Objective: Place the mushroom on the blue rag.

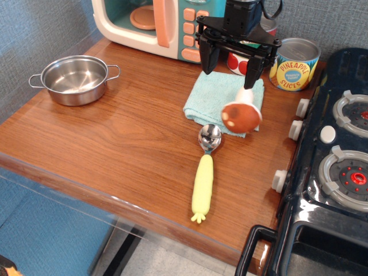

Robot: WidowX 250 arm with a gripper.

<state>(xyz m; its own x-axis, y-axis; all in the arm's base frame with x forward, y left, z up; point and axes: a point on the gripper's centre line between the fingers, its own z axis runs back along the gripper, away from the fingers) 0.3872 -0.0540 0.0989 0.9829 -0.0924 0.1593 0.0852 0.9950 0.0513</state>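
The jaws stood wide apart and held nothing, the gripper hanging above the far edge of the one blue rag. One mushroom lay tipped on its side on the rag's near right corner, cap toward the camera. Two tin cans stood at the far right, one spoon lay near, and one steel pot sat at left. The wooden counter met a toy stove on the right and a toy microwave at the back.
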